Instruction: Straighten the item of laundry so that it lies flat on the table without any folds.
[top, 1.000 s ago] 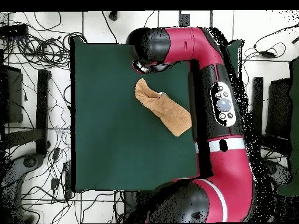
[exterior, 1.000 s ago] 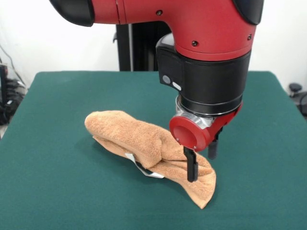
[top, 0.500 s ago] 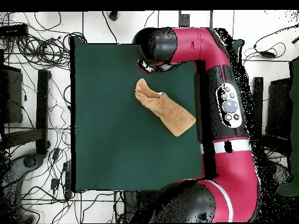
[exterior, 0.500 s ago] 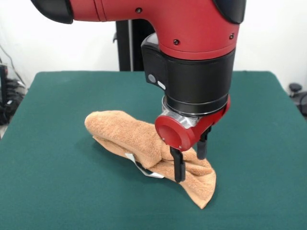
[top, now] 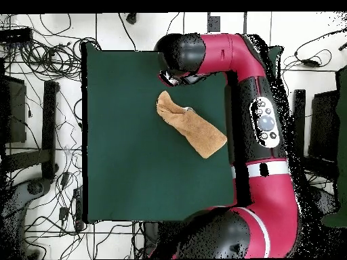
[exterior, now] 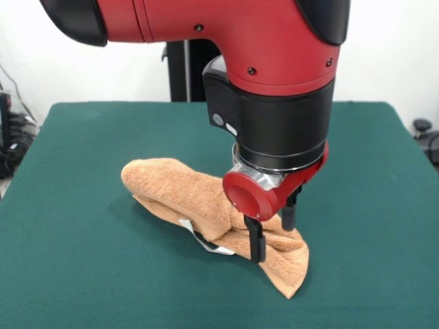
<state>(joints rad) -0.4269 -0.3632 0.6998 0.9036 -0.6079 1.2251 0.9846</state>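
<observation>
On table, bunched towel, pincer open above its near end

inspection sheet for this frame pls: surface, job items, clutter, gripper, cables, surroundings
Surface: table topped with dark green cloth, bare apart from the towel.
Job's things: towel, orange-tan, bunched into a long folded roll, not flat; small white tag shows at its near side.
Clutter: nothing seen on the table.
Grippers: gripper above the towel's right end in the front view, open, black fingers still above a fold; in the overhead view it is hidden under the arm.
Cables: many loose cables on the floor around the table, none on it.
Surroundings: white wall behind, black post behind the arm, dark equipment at the floor edges.
</observation>
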